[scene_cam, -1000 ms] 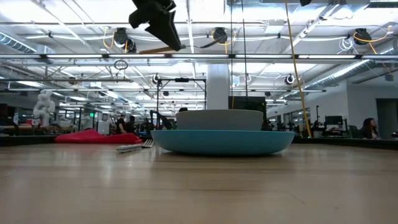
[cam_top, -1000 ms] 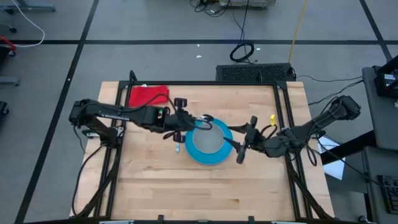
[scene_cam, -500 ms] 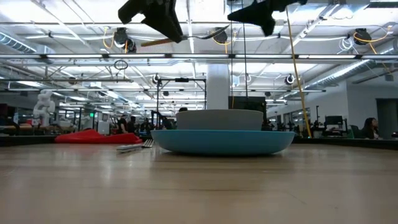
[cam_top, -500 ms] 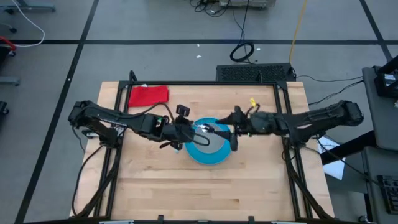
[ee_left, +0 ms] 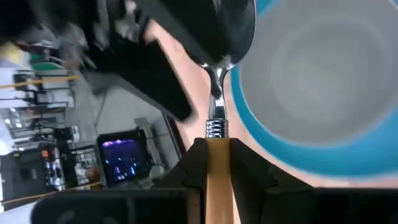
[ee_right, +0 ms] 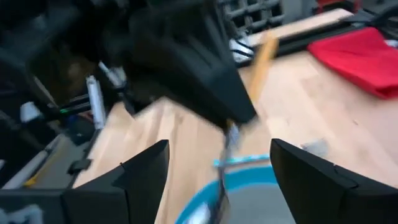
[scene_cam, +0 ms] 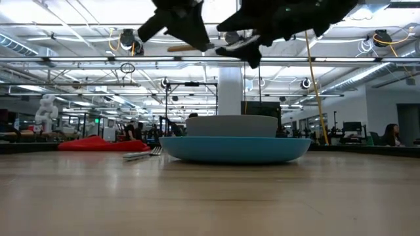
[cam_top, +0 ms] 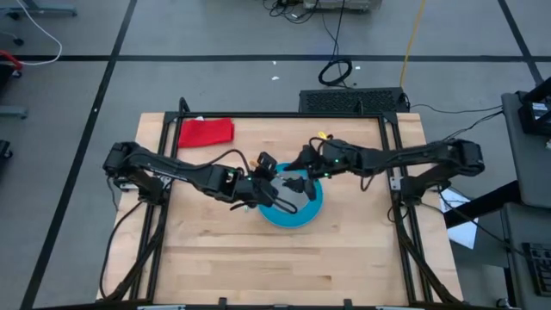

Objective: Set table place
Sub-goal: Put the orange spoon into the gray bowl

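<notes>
A silver spoon [ee_left: 219,93] with an orange handle hangs in the air over the far left rim of the blue plate [cam_top: 297,215], with my left gripper [cam_top: 265,179] shut on it. The grey bowl [ee_left: 323,68] stands on the plate, which rests flat on the table [cam_top: 224,258]. My right gripper [cam_top: 297,178] is open above the plate and faces the left one. Its fingers [ee_right: 143,180] stand on either side of the spoon's bowl end [ee_right: 227,146]; whether they touch it I cannot tell. The fork [scene_cam: 139,156] lies flat on the table left of the plate. My left gripper pinches the spoon's orange handle [ee_left: 217,148] between its two fingers, close to the metal neck. The fingers slant downward from the table's left and lie along the handle. The spoon is lifted clear, its bowl end [ee_left: 233,28] pointing toward the right gripper.
A red cloth [cam_top: 205,131] lies at the table's far left corner. Both arms cross over the middle of the table above the plate. Bare wood stretches along the near half of the table [cam_top: 284,267].
My right gripper has swung from the table's right side toward the left, over the plate, up to the spoon's bowl end. My left gripper has shifted a little toward the plate and rolled, carrying the spoon, which stays clear of the table.
</notes>
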